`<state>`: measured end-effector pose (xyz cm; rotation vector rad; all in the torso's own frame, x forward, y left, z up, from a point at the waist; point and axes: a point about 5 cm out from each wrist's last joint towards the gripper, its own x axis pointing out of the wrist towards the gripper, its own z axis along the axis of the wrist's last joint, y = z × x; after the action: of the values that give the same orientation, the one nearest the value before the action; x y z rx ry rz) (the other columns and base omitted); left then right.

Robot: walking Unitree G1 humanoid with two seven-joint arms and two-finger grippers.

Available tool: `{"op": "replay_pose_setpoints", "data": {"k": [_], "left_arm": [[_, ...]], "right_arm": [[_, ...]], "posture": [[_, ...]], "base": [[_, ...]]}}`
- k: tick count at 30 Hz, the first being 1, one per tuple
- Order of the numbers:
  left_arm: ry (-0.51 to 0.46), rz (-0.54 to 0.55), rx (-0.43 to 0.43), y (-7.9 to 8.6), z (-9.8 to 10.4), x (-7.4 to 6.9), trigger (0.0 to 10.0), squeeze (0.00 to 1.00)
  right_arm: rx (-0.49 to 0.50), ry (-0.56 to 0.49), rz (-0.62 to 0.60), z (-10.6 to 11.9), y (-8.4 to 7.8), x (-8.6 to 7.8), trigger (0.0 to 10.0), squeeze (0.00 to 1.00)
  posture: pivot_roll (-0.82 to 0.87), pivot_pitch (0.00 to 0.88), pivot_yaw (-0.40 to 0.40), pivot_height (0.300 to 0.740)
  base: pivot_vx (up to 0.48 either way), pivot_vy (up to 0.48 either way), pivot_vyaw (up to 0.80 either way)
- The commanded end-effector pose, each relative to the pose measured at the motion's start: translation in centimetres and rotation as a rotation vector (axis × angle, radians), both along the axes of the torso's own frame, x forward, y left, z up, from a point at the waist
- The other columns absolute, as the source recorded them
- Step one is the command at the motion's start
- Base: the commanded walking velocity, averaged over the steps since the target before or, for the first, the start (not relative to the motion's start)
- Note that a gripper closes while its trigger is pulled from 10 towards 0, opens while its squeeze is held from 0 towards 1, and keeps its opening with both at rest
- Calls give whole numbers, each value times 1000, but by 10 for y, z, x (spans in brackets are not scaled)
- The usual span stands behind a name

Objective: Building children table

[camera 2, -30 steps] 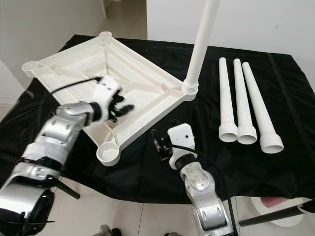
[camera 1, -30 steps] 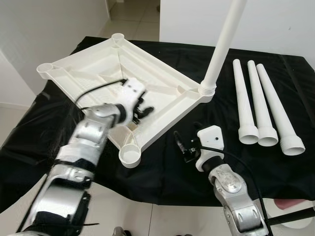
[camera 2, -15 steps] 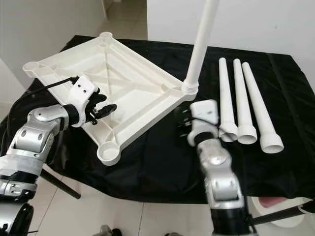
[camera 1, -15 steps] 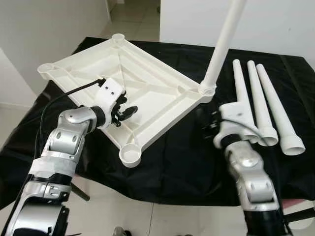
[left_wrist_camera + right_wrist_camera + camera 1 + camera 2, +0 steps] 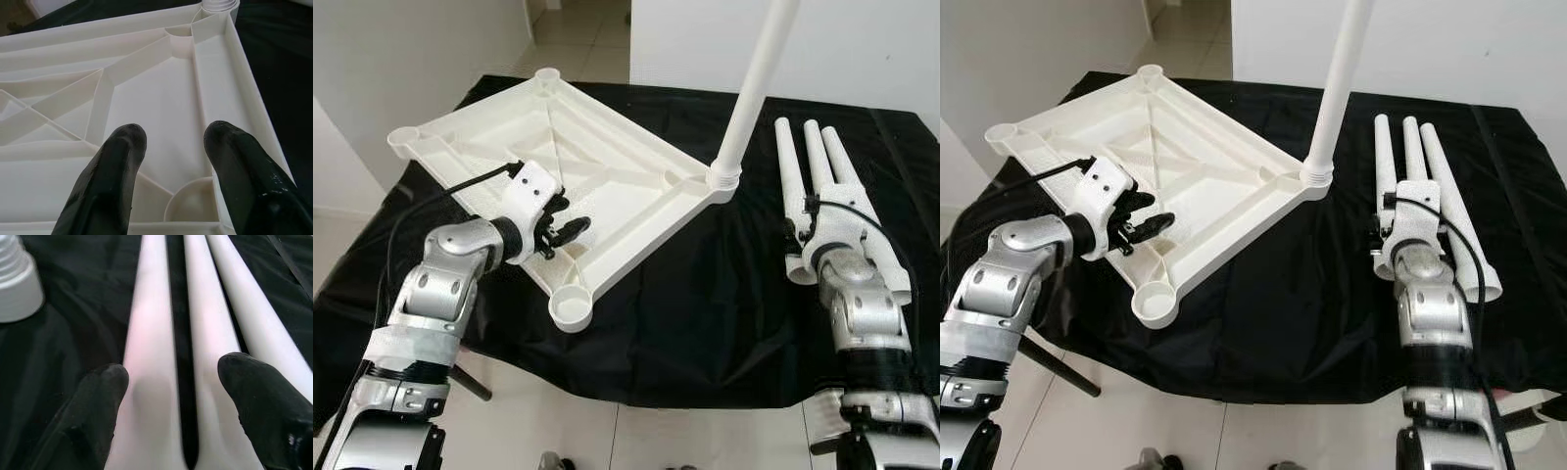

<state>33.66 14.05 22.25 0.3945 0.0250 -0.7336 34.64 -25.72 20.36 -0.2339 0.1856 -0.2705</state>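
Left eye view: a white plastic tabletop [image 5: 568, 166] lies upside down on a black cloth [image 5: 685, 313], ribs facing up, with one white leg [image 5: 756, 83] already standing upright in its far right corner socket. Three loose legs [image 5: 808, 186] lie side by side on the cloth to the right, well apart from the tabletop. The left gripper [image 5: 570, 231] hovers over the tabletop's near edge, close to the empty near corner socket [image 5: 572, 308] — its fingers [image 5: 112, 181] are spread wide and hold nothing. The right gripper [image 5: 173, 382] sits over the wide ends of the loose legs, its fingers [image 5: 100, 406] apart and straddling the two legs nearest the tabletop — not closed on either.
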Motion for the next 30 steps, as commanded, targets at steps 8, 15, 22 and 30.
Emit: {"op": "replay_pose_setpoints", "data": {"k": [8,15,22,30], "left_arm": [[9,22,-3,2,0,-5,10000,0],[11,24,-19,1,2,-6,10000,0],[18,27,-24,2,2,-7,10000,0],[31,32,-39,-2,1,-6,10000,0]], "right_arm": [[221,233,125,-36,16,-2,10000,0],[353,337,129,-55,26,-9,10000,0],[498,448,165,-66,38,-20,10000,0],[381,334,157,-55,34,-24,0,0]], "posture": [[-111,131,60,740],[-108,136,58,740],[-106,139,59,740],[-115,144,62,740]], "base": [[0,0,0],[0,0,0],[0,0,0],[0,0,0]]}}
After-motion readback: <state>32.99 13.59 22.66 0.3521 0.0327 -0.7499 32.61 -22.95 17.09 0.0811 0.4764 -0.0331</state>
